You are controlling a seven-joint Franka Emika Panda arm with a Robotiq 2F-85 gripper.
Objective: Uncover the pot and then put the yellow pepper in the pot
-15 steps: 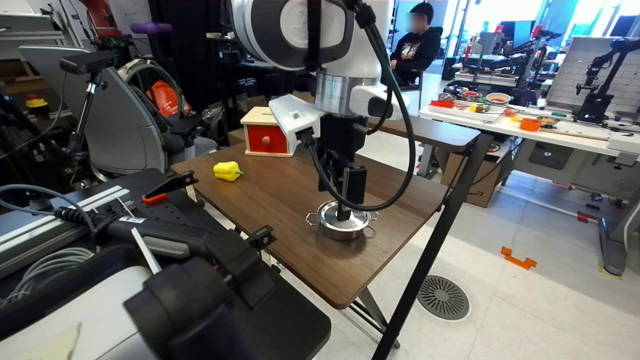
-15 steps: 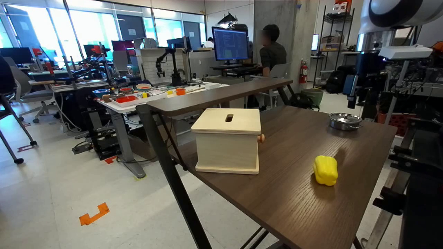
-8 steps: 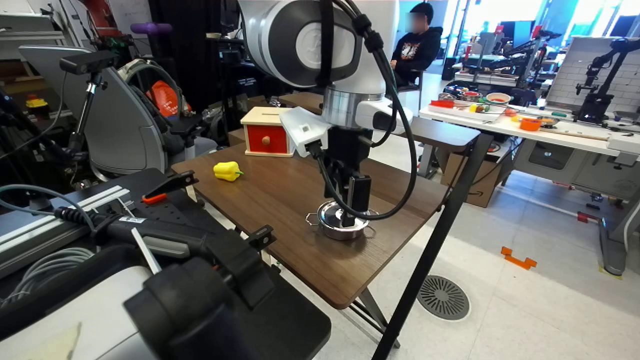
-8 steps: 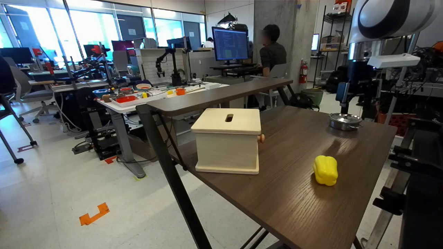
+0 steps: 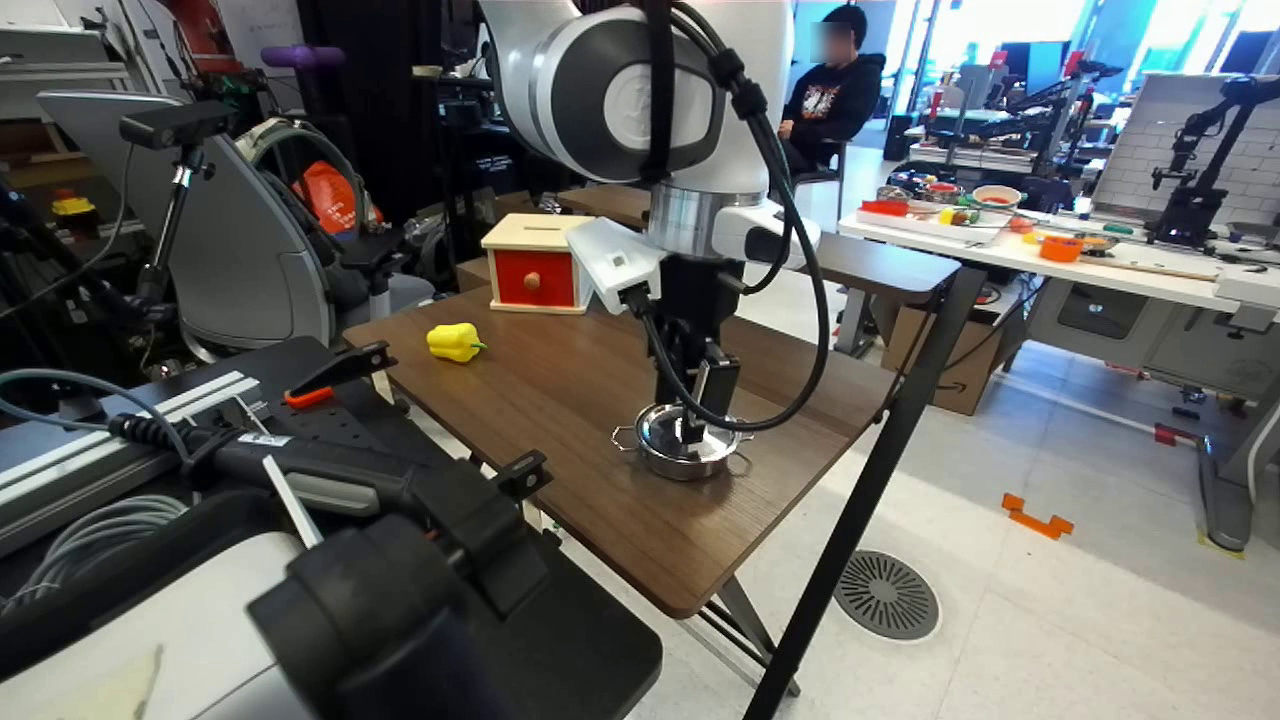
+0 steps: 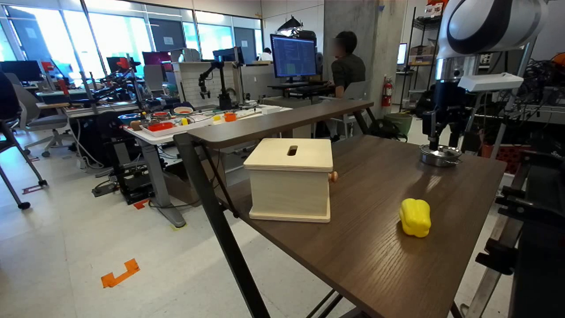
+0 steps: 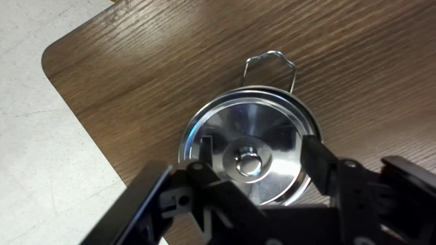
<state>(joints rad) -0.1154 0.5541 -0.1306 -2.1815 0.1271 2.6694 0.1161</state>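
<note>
On the table, the lid lies on the pot, the pepper well apart.

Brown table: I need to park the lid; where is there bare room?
The table has bare wood between the pot and yellow pepper, and between the pepper and wooden box. It's crowded at the pot, where the tool straddles the lid knob.

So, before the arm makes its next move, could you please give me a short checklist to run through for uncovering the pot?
1. Pincer open: ok, its fingers stand apart.
2. Knob of the lid between the fingers in the wrist view: ok.
3. Fingers low enough to grip the knob: cannot tell.
4. Pot standing on the table: ok.
5. Pot open for the pepper: not ok, the lid is on.
6. Yellow pepper on the table, apart from the pot: ok.
</note>
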